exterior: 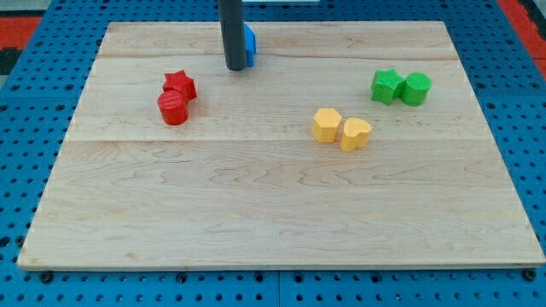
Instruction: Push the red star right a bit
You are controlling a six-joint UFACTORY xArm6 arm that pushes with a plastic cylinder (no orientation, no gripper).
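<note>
Red is the colour that matters here: the red star [180, 83] lies on the left part of the wooden board [273, 213], towards the far edge, and a red cylinder [172, 108] sits just near of it, touching or all but touching its near-left side. My tip [235, 66] rests on the board to the right of the star and slightly farther back, apart from it, with a blue block [250, 44] partly hidden behind the rod on its right; the blue block's shape cannot be made out. There are no jaws to speak of, since the arm ends in a plain dark rod, so nothing is spread, pressed together or pinching. Well away on the right, a green star-like block [386, 86] and a green cylinder [416, 88] sit side by side at the far right, and two yellow blocks, one roughly hexagonal [326, 124] and one rounded [355, 134], touch each other nearer the middle. I judge the task to be at its approach step, with no push begun: the tip stands on the wrong side of the star for a rightward shove. The next move calls for bringing the tip round to the star's left face, probably passing on the far side so as not to knock the star or the red cylinder, then sliding right for a short stroke only. The cylinder crowding the star's near-left corner leaves little room there, so contact is better made high on the left side.
</note>
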